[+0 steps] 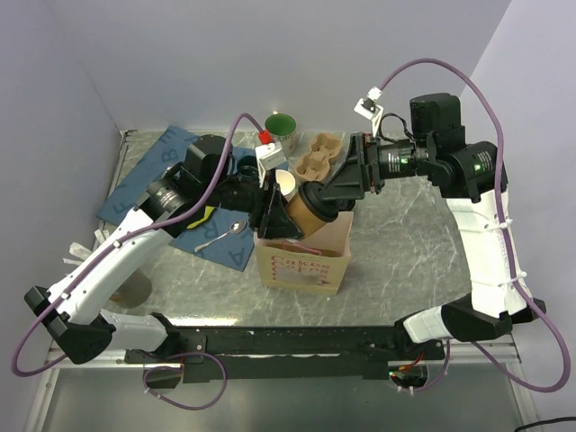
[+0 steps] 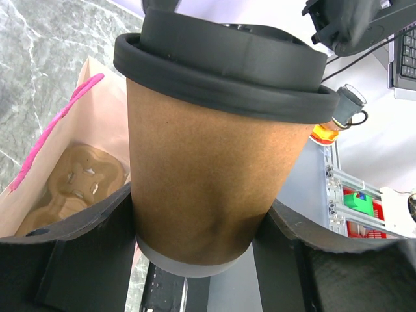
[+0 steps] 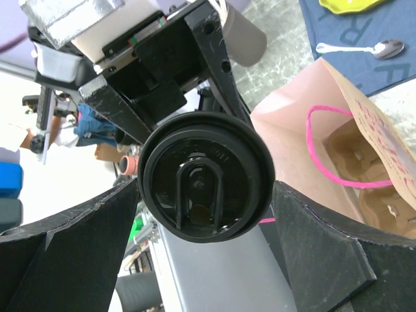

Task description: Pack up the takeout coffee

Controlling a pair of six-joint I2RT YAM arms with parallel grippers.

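The takeout coffee (image 1: 306, 214), a brown paper cup with a black sip lid, hangs tilted over the open paper bag (image 1: 301, 265). My left gripper (image 1: 283, 216) is shut on the cup's lower body; in the left wrist view both black fingers press the cup (image 2: 208, 175) near its base. My right gripper (image 1: 326, 200) is open at the lid end. In the right wrist view the lid (image 3: 205, 185) faces the camera with a finger on each side. The bag (image 2: 104, 97) holds a pulp cup carrier (image 2: 78, 179), which also shows in the right wrist view (image 3: 364, 169).
A second pulp carrier (image 1: 319, 157) and a green-topped container (image 1: 281, 123) stand at the back. A lidless cup with a white inside (image 1: 283, 183) sits just behind the coffee. A blue cloth (image 1: 148, 175) on the left carries a spoon (image 1: 220, 236).
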